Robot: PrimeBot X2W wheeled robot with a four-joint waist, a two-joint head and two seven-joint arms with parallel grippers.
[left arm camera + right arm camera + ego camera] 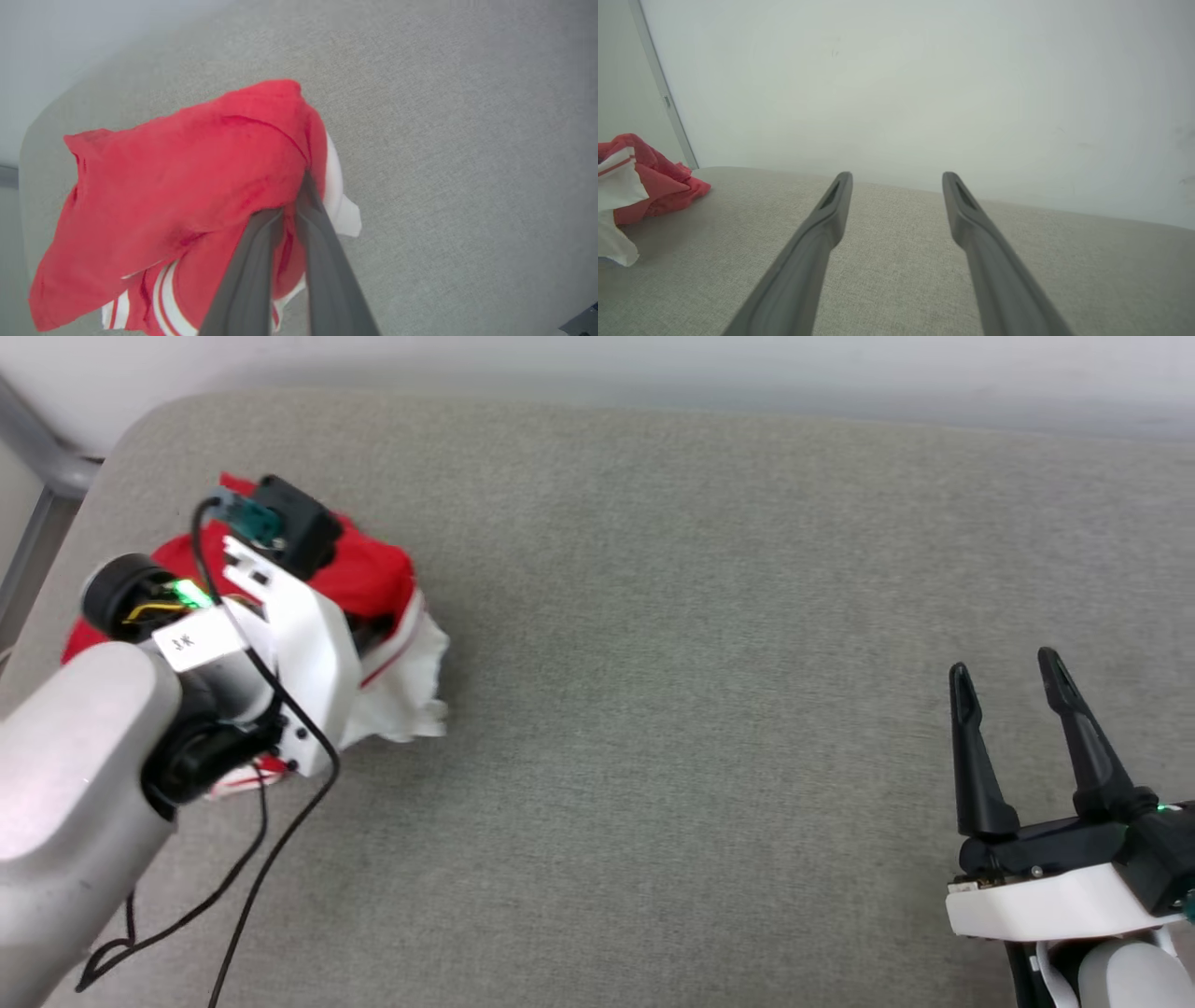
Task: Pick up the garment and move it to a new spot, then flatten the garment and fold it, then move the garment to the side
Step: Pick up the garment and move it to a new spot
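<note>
The garment is a bunched red shirt with white sleeve cloth and red-and-white stripe trim, at the far left of the grey surface. My left wrist covers its middle in the head view. In the left wrist view my left gripper is shut on a fold of the red cloth, with the fingertips pressed into the fabric. My right gripper stands open at the lower right, far from the shirt, with nothing between its fingers. The right wrist view has the garment at its left edge.
The grey fabric-covered surface stretches wide between the two arms, with a rounded corner at the far left. A pale wall runs along its back edge. A grey metal bar stands beyond the left corner. A black cable hangs from my left wrist.
</note>
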